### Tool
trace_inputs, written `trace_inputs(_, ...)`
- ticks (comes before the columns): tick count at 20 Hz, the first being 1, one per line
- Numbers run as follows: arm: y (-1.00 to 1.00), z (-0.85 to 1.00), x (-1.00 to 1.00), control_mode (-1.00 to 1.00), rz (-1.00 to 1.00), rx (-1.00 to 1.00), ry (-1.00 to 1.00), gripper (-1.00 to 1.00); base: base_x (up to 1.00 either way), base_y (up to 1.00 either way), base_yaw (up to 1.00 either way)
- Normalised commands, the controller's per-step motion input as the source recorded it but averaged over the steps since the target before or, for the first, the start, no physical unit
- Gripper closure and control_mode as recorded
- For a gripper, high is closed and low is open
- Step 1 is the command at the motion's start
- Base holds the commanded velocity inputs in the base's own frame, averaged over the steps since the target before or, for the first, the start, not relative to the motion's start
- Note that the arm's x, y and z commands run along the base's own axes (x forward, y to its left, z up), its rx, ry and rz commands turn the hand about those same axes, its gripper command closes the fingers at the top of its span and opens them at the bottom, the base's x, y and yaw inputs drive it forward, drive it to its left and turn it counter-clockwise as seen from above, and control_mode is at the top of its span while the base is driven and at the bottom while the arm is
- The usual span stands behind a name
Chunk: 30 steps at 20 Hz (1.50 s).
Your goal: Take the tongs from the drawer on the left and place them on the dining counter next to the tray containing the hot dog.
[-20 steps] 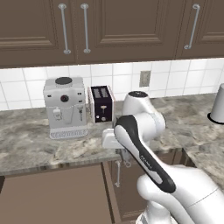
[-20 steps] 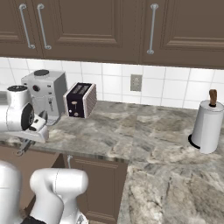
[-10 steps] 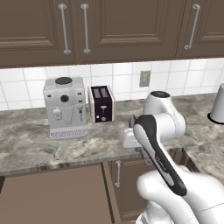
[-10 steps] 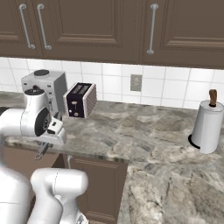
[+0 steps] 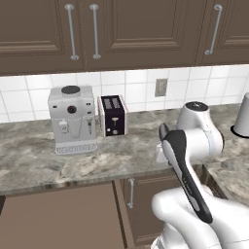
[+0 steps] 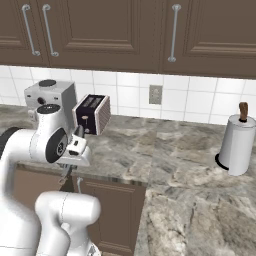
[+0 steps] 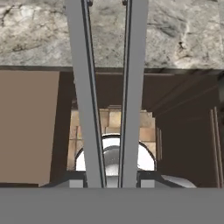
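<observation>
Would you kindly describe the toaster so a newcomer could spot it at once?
Start at the marbled counter under the white tiled backsplash. Beside the boxy silver coffee machine stands the toaster: smaller, dark, with two slots on top.

A: From behind the arm's left we look forward and down at the wall counter (image 5: 97,160), fairly near, with the coffee machine (image 5: 72,119) and toaster (image 5: 113,115) ahead.

B: From its right we face the same counter (image 6: 165,155), toaster (image 6: 92,114) and coffee machine (image 6: 50,95), seen aslant.

A: From the hand we look close along the tongs (image 7: 107,87), over the stone edge.
</observation>
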Motion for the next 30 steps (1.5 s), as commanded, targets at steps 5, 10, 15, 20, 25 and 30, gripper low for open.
trace_inputs(5, -0.51, 0.19, -0.04, -1.0, 0.0, -0.02, -0.1, 1.0, 0.0, 0.0, 0.0)
trace_inputs(10, -0.2, 0.29, -0.07, -1.0, 0.0, 0.0, -0.09, 1.0, 0.0, 0.0, 0.0)
trace_inputs(15, 0.0, 0.29, -0.16, -1.0, 0.0, -0.01, -0.08, 1.0, 0.0, 0.0, 0.0)
trace_inputs(20, 0.0, 0.1, -0.13, -1.0, -0.02, -0.03, -0.09, 1.0, 0.0, 0.0, 0.0)
trace_inputs(25, -0.05, 0.23, -0.12, -1.0, -0.03, -0.01, -0.05, 1.0, 0.0, 0.0, 0.0)
trace_inputs(30, -0.04, 0.26, -0.1, -1.0, -0.02, 0.0, -0.01, 1.0, 0.0, 0.0, 0.0)
